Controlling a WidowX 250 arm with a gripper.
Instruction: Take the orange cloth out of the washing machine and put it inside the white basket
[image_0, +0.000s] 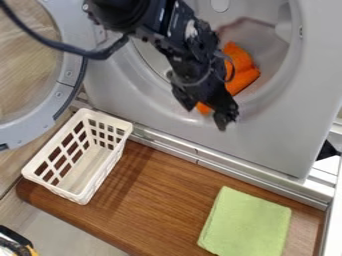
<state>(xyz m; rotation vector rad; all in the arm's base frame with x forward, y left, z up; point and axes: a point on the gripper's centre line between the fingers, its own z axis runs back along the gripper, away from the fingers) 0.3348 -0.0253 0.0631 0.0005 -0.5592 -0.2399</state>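
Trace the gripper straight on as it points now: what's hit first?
Probably the washing machine's front, just below the drum opening; the gripper points down and slightly toward the picture's right. Depth is unclear, so it might pass in front and meet the wooden surface instead.

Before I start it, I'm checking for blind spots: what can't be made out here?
In the camera view:
Orange cloth: partly hidden behind the hand.
Door: cut off by the left edge.
Black-and-yellow thing: cut off at the lower left corner, too partial to identify.
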